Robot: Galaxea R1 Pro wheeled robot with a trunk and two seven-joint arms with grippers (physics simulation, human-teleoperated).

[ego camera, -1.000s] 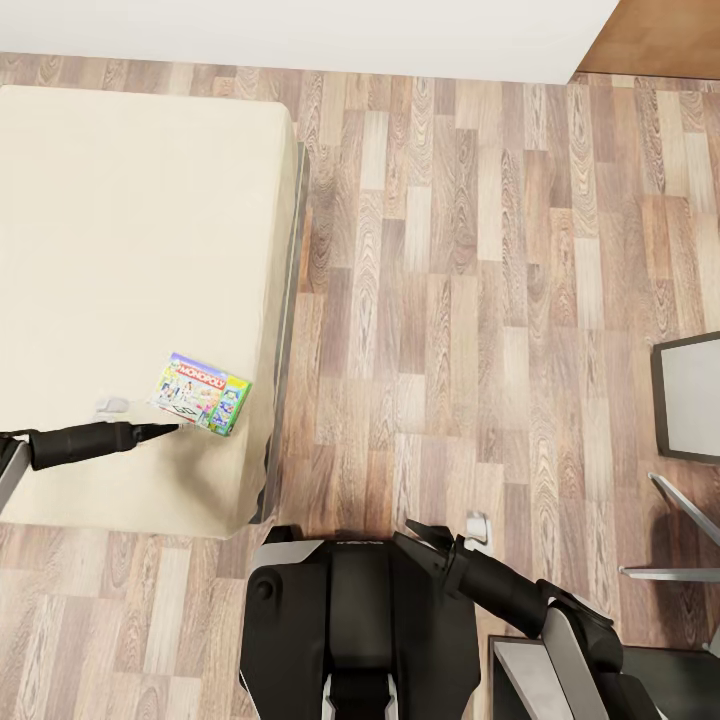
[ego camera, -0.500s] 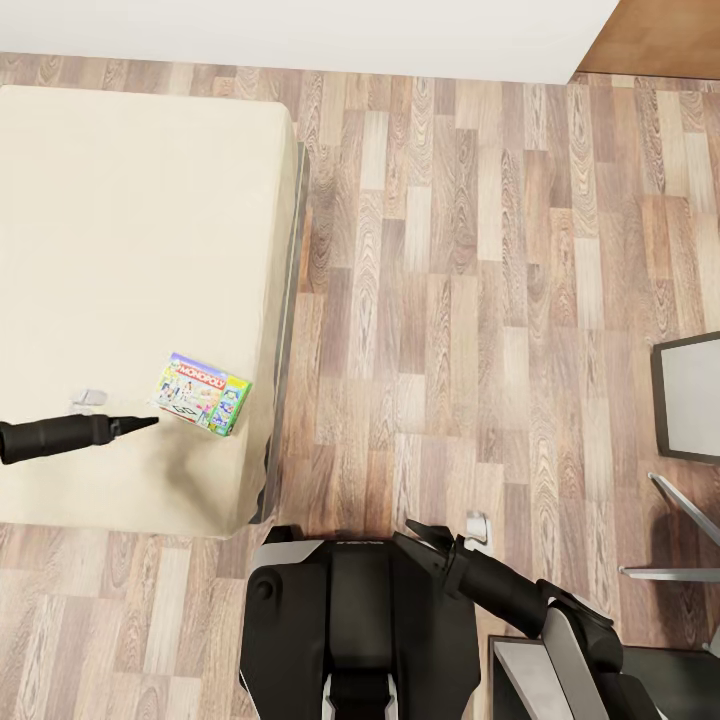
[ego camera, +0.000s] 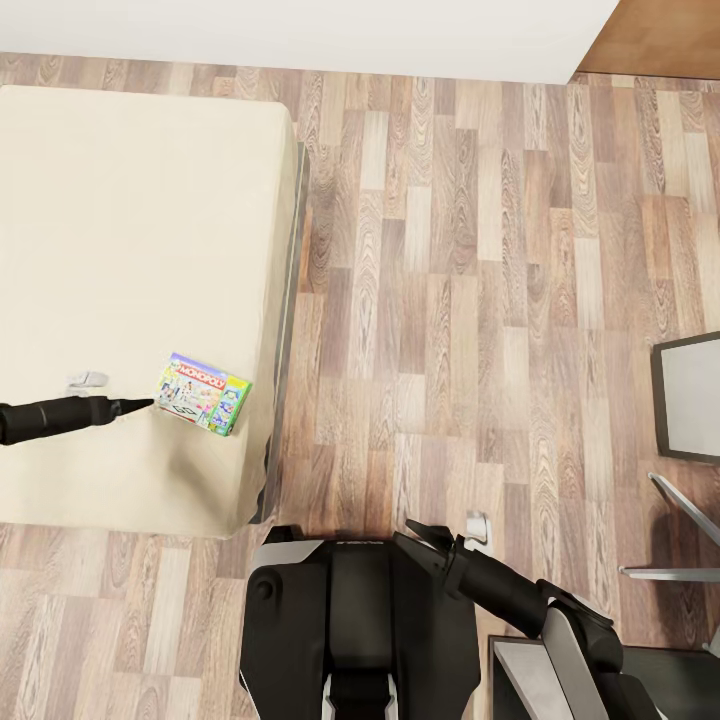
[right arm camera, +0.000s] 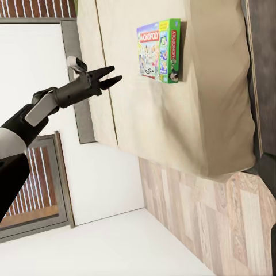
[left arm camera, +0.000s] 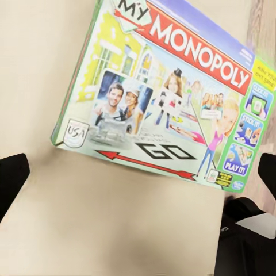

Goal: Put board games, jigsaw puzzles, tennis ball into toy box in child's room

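Your left gripper (ego camera: 148,403) has drawn back a little from the purple-green "Monopoly" board game box (ego camera: 203,393), and its tips now sit just beside the box's near edge. Its two black fingers (right arm camera: 106,76) are spread open and hold nothing. The box lies flat on the cream-coloured bed mattress (ego camera: 120,250), close to the mattress corner. Your right gripper (ego camera: 417,531) hangs over the wood-plank floor (ego camera: 450,300) beside the mattress, slightly open and empty.
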